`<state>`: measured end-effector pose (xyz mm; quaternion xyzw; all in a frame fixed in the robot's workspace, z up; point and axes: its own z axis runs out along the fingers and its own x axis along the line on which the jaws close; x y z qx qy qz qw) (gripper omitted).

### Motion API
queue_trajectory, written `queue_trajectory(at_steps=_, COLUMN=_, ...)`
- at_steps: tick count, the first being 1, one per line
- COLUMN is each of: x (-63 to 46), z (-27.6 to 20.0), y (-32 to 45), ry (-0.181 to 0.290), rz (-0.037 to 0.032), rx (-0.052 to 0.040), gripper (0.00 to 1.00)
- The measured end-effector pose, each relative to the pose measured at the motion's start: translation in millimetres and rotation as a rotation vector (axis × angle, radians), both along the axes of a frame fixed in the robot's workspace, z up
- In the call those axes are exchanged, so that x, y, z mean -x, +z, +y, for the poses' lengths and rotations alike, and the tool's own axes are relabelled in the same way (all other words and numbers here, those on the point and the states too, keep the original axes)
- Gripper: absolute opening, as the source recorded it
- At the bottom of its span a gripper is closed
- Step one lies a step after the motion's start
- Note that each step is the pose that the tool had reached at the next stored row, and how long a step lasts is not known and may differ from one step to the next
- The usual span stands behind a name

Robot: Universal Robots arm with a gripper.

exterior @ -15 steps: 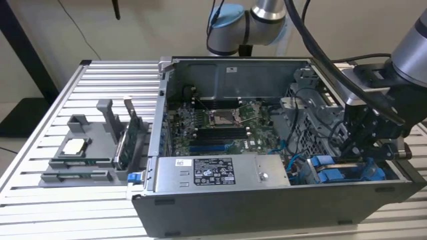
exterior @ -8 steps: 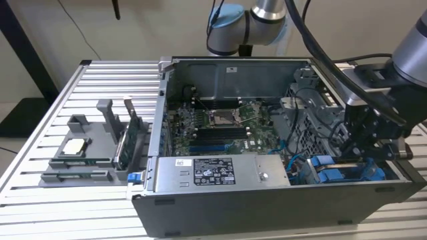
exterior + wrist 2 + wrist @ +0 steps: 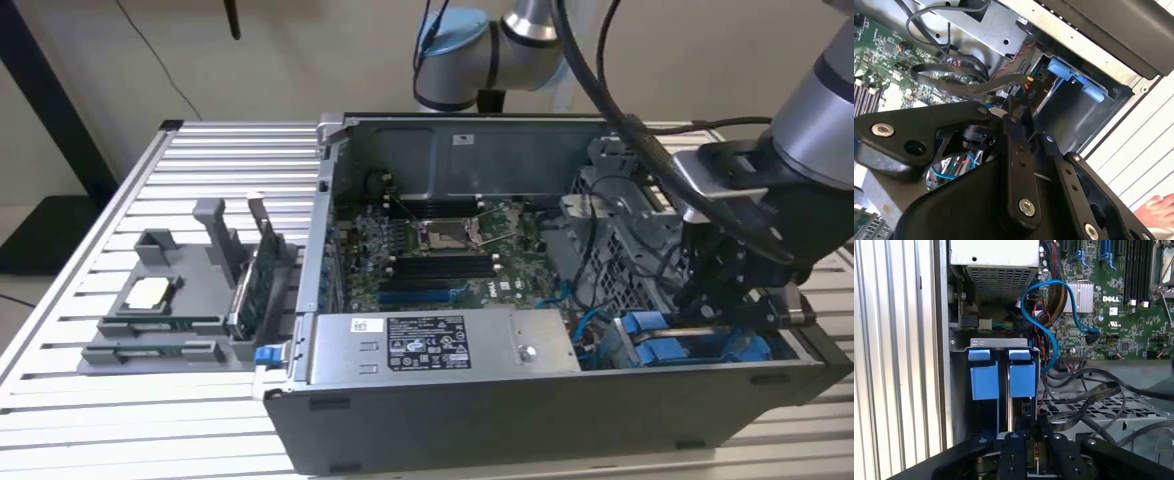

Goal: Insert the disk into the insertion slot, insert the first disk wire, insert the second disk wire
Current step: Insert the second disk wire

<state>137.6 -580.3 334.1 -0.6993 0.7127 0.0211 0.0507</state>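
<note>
Inside the open computer case (image 3: pixel 441 440), at the exterior view's right, the gripper (image 3: pixel 721 295) is reaching straight down over the insertion slot (image 3: pixel 999 345). Its fingers (image 3: pixel 1019 455) are sitting nearly closed; whether they are pinching anything cannot be told. The disk (image 3: pixel 985 382) is resting in that slot, blue carrier tabs showing.

In the second wrist view the black gripper (image 3: pixel 1013 111) reaches down towards the dark grey insertion slot (image 3: pixel 1069 107), its linkage arms and silver screws large in the foreground. Its tip sits just beside a black connector with red and black wires (image 3: pixel 1021 59) at the mouth of the bay, where bright blue carrier tabs (image 3: pixel 1074 76) show along the far edge. Looped black cables (image 3: pixel 949 75) lie over the green motherboard (image 3: pixel 884 45), and a person's fingers (image 3: pixel 1159 210) rest on the ribbed white table (image 3: pixel 1139 145).
</note>
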Motion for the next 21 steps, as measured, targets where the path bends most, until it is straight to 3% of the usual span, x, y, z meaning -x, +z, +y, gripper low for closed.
queue_trajectory(at_steps=5, x=0.1, z=0.0, y=25.3, ry=0.000, rz=0.0003, rx=0.0006, gripper=0.24)
queue_trajectory(at_steps=10, x=0.1, z=0.1, y=38.6, ry=-0.001, rz=0.0003, rx=0.0006, gripper=0.24)
queue_trajectory(at_steps=13, x=0.1, z=0.0, y=42.8, ry=-0.001, rz=0.0003, rx=0.0007, gripper=0.24)
queue_trajectory(at_steps=21, x=0.1, z=0.0, y=45.2, ry=-0.001, rz=0.0003, rx=0.0006, gripper=0.24)
